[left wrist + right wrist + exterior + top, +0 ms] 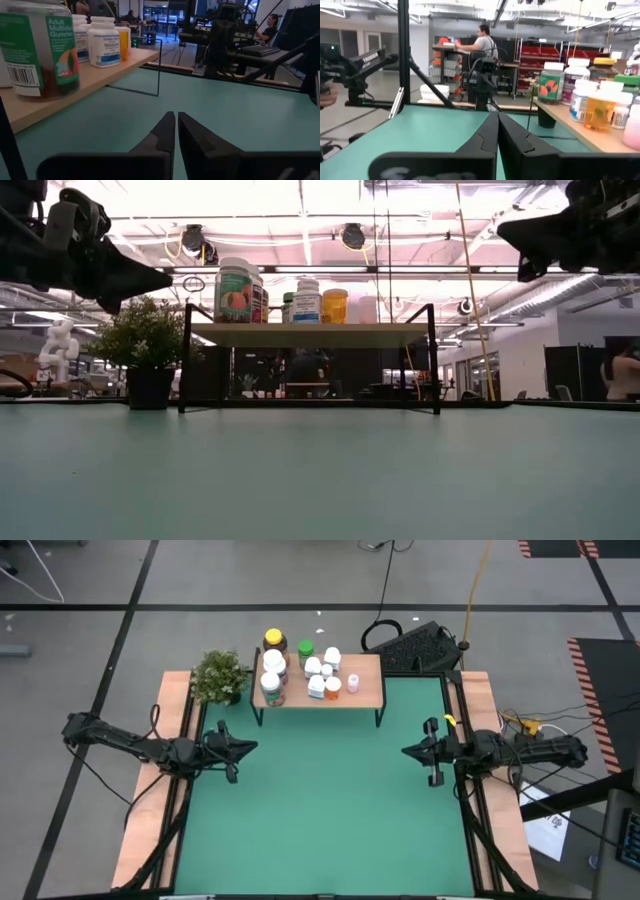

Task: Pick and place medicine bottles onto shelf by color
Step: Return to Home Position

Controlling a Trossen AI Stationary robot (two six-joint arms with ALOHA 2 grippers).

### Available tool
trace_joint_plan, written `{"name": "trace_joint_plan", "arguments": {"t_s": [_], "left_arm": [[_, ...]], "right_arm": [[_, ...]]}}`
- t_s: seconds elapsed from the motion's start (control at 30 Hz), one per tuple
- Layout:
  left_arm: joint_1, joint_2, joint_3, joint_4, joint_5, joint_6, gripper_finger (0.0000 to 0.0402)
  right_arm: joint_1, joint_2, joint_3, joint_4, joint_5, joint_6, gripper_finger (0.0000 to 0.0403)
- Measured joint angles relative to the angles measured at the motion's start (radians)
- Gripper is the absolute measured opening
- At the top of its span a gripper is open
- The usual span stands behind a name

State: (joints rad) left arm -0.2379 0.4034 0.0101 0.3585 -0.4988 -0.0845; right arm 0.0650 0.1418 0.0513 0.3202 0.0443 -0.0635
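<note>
I am holding my left gripper (252, 747) over the green table (330, 820), near its left edge and a little in front of the shelf's left end, with the tips pointing inward toward the middle. In my left wrist view the two dark fingers (162, 132) are lying pressed together. Only a thin seam is showing between them, and nothing is sitting in it. My right gripper (406, 751) is hanging on the opposite side near the right edge, facing the left one across the tabletop and well apart from it. Its fingers (485, 132) are likewise resting tip against tip, empty.

The shelf (372, 690) is standing at the far side of the table, beyond both arms and between them. The medicine bottles (318, 675) are all crowding on its light wood top, grouped toward the left and the middle. A yellow-capped bottle (273, 640) and a green-capped bottle (305, 648) are standing at the back, white ones are clustering around the centre, and an amber bottle (333, 687) is sitting at the group's right side. From my left wrist a big gummy bottle (40, 50) with a green label is looming at the shelf's near corner. A small potted plant (220, 675) is sitting just beside the shelf's left end.

In the low view both grippers are hanging high above the table — left (160, 280), right (508, 230) — apart from the shelf.
</note>
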Motion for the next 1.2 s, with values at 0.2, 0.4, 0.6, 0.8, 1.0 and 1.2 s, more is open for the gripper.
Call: {"name": "trace_joint_plan", "arguments": {"t_s": [0.2,0.4,0.6,0.8,1.0,1.2], "left_arm": [[-0.015,0.000,0.001,-0.096,0.005,-0.076,0.0026],[-0.055,0.000,0.001,-0.024,0.007,-0.007,0.0026],[-0.072,-0.085,0.001,-0.035,0.004,0.118,0.0026],[-0.071,-0.261,0.001,-0.234,0.000,0.147,0.0026],[-0.066,-0.374,0.005,-0.301,0.006,0.139,0.0026],[-0.063,-0.369,0.005,-0.296,0.136,0.210,0.0026]], "right_arm": [[0.000,-0.062,-0.002,-0.087,-0.023,0.000,0.0000],[0.000,-0.083,-0.003,-0.117,-0.023,0.025,0.0000],[0.000,-0.095,-0.004,-0.117,-0.024,0.043,0.0000],[0.000,-0.095,-0.005,-0.128,-0.024,0.049,0.0000],[0.000,-0.095,-0.005,-0.143,-0.023,0.056,0.0000],[0.000,-0.095,-0.005,-0.193,-0.016,0.008,0.0000]]}}
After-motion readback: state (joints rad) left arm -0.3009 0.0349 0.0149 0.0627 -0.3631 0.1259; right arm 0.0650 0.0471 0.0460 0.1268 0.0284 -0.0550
